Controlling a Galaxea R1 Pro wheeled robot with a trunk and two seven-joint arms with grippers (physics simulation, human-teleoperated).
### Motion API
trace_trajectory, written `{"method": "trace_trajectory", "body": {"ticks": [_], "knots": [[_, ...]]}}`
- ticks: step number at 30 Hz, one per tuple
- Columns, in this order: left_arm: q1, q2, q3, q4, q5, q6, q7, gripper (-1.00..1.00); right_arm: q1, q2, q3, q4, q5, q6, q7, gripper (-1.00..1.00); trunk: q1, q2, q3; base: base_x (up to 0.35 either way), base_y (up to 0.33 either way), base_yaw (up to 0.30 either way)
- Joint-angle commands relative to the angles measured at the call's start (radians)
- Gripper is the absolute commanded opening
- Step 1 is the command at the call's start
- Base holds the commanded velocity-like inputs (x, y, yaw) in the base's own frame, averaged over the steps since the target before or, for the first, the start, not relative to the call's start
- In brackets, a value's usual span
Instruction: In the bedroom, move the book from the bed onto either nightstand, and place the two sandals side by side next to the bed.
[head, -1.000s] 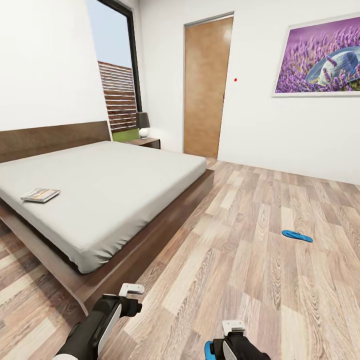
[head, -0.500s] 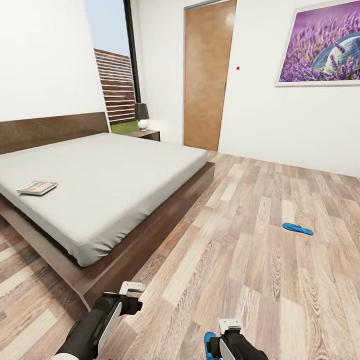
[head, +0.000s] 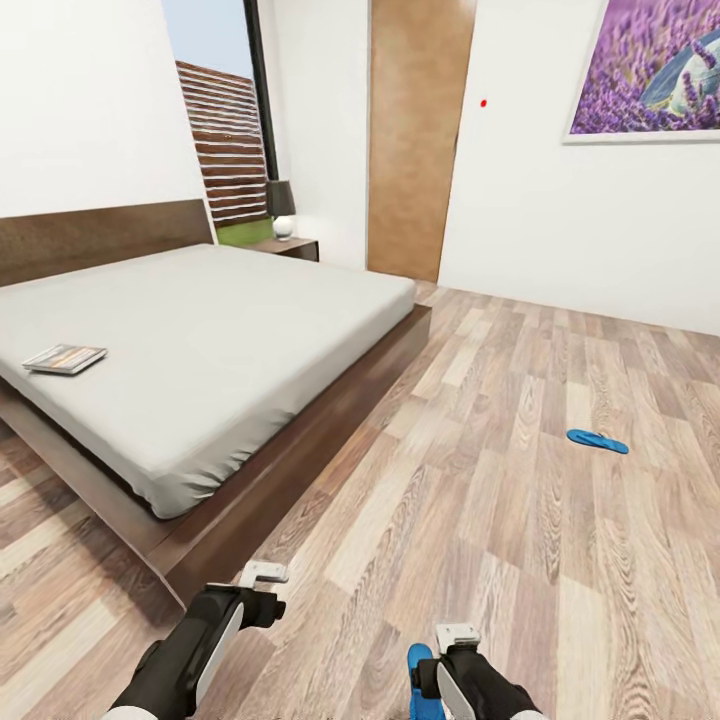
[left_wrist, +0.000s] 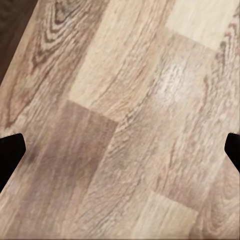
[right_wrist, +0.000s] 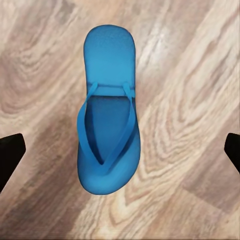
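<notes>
Hovering: my right gripper (right_wrist: 120, 150), jaws wide, sandal (right_wrist: 107, 132) centred between them, ungrasped. Left gripper (left_wrist: 120, 145) spread, nothing between. Next: descend, close.

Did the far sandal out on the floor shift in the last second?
No. The far sandal lies across the same planks of the floor. The door and bed slid together with it in the head view, so the camera moved.

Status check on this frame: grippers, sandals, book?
Left gripper open, empty over floor. Right gripper open above near sandal, not gripping. Far sandal out on floor; book on bed. Nothing in the way.
</notes>
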Motion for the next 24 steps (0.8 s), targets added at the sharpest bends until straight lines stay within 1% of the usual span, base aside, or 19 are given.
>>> {"method": "trace_trajectory", "body": {"ticks": [1,24], "knots": [[0.0,0.0,0.0,-0.002,0.0,0.005,-0.001,1.0,-0.002,0.0,0.001,-0.002,0.0,0.006,-0.004,1.0,0.0,-0.001,-0.005,0.0,0.0,0.0],[-0.001,0.0,-0.002,-0.006,0.0,0.005,-0.003,1.0,-0.032,-0.001,0.001,-0.003,-0.001,0.007,-0.002,1.0,0.011,-0.006,-0.094,0.0,0.0,0.0]]}}
